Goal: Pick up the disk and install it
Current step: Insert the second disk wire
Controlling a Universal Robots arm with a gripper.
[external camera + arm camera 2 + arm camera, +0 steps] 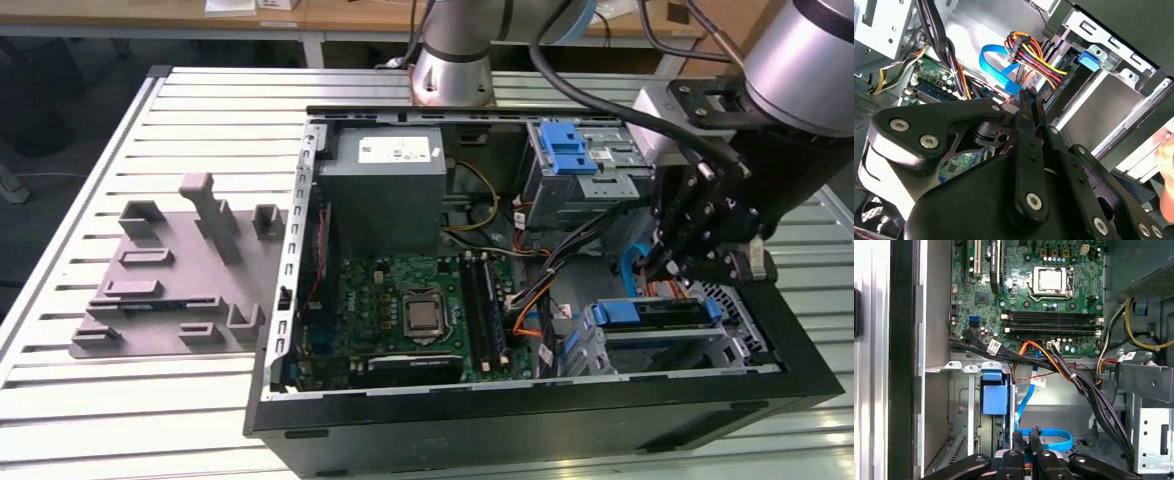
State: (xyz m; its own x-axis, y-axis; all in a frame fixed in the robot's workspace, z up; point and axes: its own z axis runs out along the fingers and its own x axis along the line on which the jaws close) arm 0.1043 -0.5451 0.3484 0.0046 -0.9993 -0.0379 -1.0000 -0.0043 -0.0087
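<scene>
The disk (657,318) sits in the drive cage at the lower right of the exterior view, inside the open computer case (534,420); its blue carrier rail faces up and its blue tab points toward the motherboard (414,315). In the first wrist view the same blue tab (993,392) shows at lower centre-left, seated in the grey metal bay. The gripper (694,265) hangs just above and a little toward the exterior view's left of the disk, at right of centre in that frame, with something thin in its grasp; in the second wrist view its fingers (1026,117) are drawn close together, almost touching, and the first wrist view shows the two fingertips (1017,439) side by side near the bottom edge. A blue flat cable (996,67) loops beside the fingertips, and a bundle of red, yellow and black wires (1031,55) lies just past it. In the exterior view a grey power-supply box (387,190) stands at upper left of the case, and a grey moulded fixture (174,270) lies on the slatted table (80,400) at the left.
</scene>
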